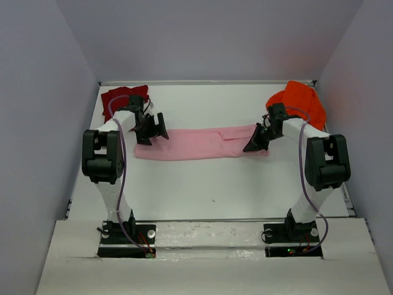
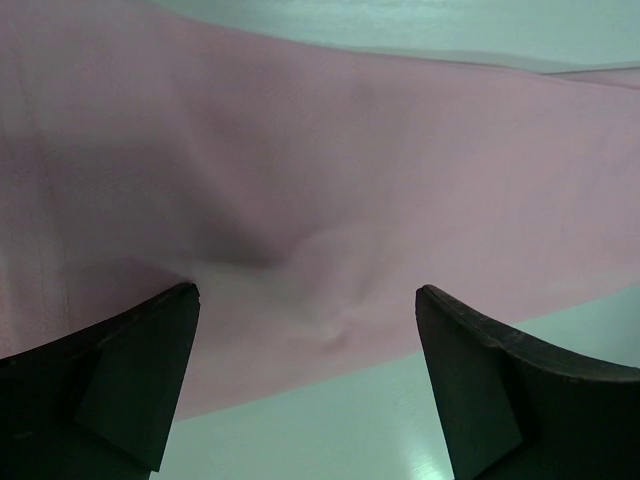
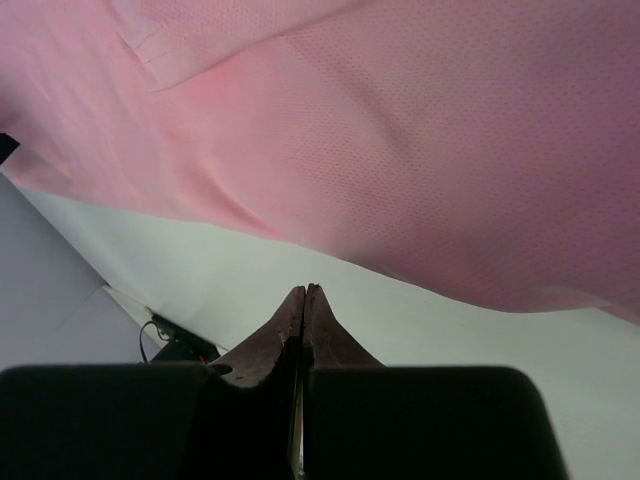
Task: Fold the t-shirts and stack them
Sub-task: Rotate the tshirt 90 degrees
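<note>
The light pink t-shirt [image 1: 196, 142] lies folded into a long flat band across the middle of the table. My left gripper [image 1: 156, 130] hovers open over its left end; in the left wrist view the pink cloth [image 2: 350, 170] crosses the frame beyond the wide-apart fingers of that gripper [image 2: 307, 292]. My right gripper [image 1: 253, 144] is at the band's right end, shut with nothing between its fingers. Its tips [image 3: 305, 290] stop short of the pink cloth's edge [image 3: 400, 130]. The dark red t-shirt [image 1: 120, 95] is bunched at the far left corner, the bright orange one [image 1: 301, 98] at the far right.
The white table [image 1: 209, 184] is boxed in by grey walls on the left, right and back. Both arm bases stand on the near ledge [image 1: 209, 236]. The left arm's cable [image 1: 123, 178] hangs along its lower link.
</note>
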You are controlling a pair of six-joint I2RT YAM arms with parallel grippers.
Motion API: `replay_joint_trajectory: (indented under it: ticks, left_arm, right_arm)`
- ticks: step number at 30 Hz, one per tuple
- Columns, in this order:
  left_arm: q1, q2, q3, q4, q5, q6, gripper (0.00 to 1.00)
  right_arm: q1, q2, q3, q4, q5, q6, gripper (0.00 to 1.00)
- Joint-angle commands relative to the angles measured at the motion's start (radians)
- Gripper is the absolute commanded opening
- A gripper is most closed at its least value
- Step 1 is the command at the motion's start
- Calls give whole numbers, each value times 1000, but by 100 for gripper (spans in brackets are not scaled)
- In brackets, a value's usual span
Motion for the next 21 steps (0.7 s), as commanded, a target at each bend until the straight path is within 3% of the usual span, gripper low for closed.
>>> replay_joint_trajectory:
  ticks: [1, 10, 21]
  left_arm:
    - [-5, 14, -42, -2, -17, 8, 99]
    - [-4, 26, -73, -19, -63, 5, 99]
    - [-60, -66, -171, -94, -144, -19, 99]
  right_arm:
    - [-18, 8, 16, 37, 30, -9, 0]
    - [-38, 110, 42, 56, 68, -18, 0]
    - [-38, 268, 142, 71, 74, -29, 0]
